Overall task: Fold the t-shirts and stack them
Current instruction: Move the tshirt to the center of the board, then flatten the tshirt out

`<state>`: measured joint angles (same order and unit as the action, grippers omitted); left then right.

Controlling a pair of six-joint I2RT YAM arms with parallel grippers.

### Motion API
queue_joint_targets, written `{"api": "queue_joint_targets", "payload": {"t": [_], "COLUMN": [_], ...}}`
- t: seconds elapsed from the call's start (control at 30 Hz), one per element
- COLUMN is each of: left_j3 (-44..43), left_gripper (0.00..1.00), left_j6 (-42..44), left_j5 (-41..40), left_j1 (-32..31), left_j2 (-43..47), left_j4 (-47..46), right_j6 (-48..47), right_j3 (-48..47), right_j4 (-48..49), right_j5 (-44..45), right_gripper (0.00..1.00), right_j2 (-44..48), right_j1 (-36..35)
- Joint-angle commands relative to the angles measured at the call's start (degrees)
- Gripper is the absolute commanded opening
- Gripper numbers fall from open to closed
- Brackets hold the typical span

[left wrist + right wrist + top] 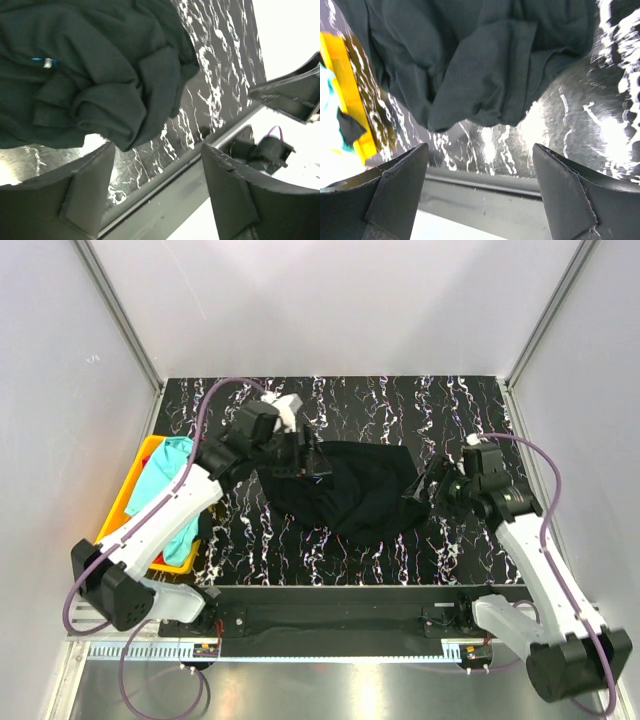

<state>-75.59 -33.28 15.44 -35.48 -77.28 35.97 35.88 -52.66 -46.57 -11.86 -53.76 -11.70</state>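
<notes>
Top external: saw black shirt (350,495) crumpled in the middle of the table (420,405), left gripper (303,455) above its upper left part, right gripper (432,486) at its right edge. Checked both wrist views: found both sets of jaws spread wide, pinching nothing, cloth just ahead of the fingers. Spotted turquoise shirt (165,482) draped over bin (130,492), well apart from the black one. Judged the step as spreading the black shirt flat before any fold. Needed a single layer at a hem or shoulder seam, not a bunched fold, then an outward pull with both arms together, low over the table. Flagged risk: pinching several layers and dragging the lump instead of opening it.
</notes>
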Motion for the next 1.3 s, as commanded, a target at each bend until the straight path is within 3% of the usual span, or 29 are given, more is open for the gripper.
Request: {"api": "queue_joint_targets", "payload": {"t": [0.0,0.1,0.23,0.37,0.67,0.87,1.0,1.03,1.1,1.13,1.27], "left_j3": [4.65,13.95,23.73,24.7,25.68,23.21,21.46,21.02,19.62,19.08,17.59], "left_gripper": [0.68,0.59,0.57,0.66,0.61,0.58,0.53,0.39,0.2,0.1,0.0], "left_j6": [-3.53,-6.62,-10.49,-14.08,-16.74,-15.42,-12.96,-12.52,-10.76,-10.15,-6.72], "left_j5": [-2.26,1.16,7.49,6.27,6.71,5.22,4.77,5.12,5.3,4.69,1.7], "left_j1": [4.8,10.25,14.48,14.22,14.22,14.39,14.48,14.57,15.01,15.18,15.18], "left_j2": [3.97,4.5,3.1,-2.52,-14.74,-19.93,-22.73,-23.18,-23.53,-22.93,-18.8], "left_j4": [-1.95,-5.98,-17.14,-19.09,-24.71,-22.61,-21.12,-20.76,-20.06,-19.45,-15.84], "right_j6": [-2.13,-2.39,-0.64,2.17,0.33,1.12,1.39,1.47,1.39,1.3,0.86], "right_j3": [-2.88,-3.58,-4.29,-4.99,-7.19,-8.77,-9.21,-9.21,-8.77,-8.68,-7.81], "right_j4": [1.47,4.28,9.64,12.64,15.01,16.94,17.39,17.39,17.39,17.39,17.47], "right_j5": [-7.02,-10.98,-12.49,-11.62,-11.7,-14.77,-13.37,-13.02,-12.05,-11.7,-10.38], "right_gripper": [0.92,0.94,0.96,0.96,0.88,0.77,0.66,0.64,0.57,0.43,0.09], "right_j2": [-6.86,-13.01,-20.15,-26.3,-38.25,-43.71,-45.2,-45.21,-44.95,-44.77,-43.63], "right_j1": [-0.43,-0.42,-0.34,-0.42,-0.42,-0.42,-0.34,-0.42,-0.34,-0.42,-0.25]}}
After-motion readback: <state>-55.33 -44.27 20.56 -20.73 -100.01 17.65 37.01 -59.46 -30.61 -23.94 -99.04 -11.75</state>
